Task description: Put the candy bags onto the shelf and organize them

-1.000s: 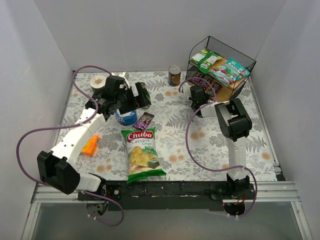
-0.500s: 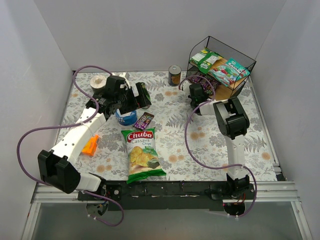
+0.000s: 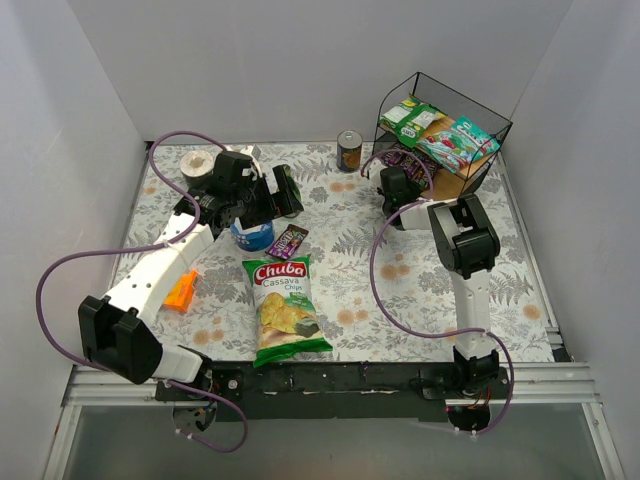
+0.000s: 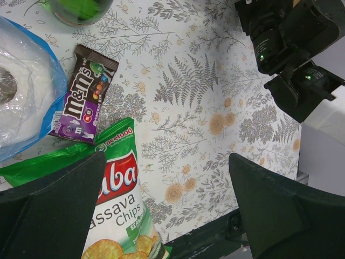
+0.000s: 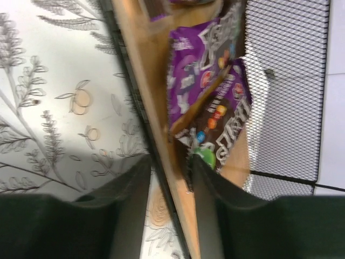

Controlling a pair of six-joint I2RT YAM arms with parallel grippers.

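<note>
Candy bags (image 5: 215,108): purple ones lie flat on the shelf (image 5: 145,81), lower board, so they sit tidy. My right gripper (image 5: 168,162) is parted and empty. My left gripper (image 4: 167,159) gapes wide near a stray packet (image 4: 83,94), likely my next pick.

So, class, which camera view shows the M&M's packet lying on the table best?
The left wrist view: the M&M's packet sits close, print readable. Top external shows it tiny, near the Chuba chips bag. Right wrist misses it.

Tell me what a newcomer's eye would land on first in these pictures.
The big green-and-red Chuba chips bag lies at the near middle of the table. At far right stands the shelf, with colourful candy bags on its top board. The right end effector sits at its lower board, beside purple packets.
</note>
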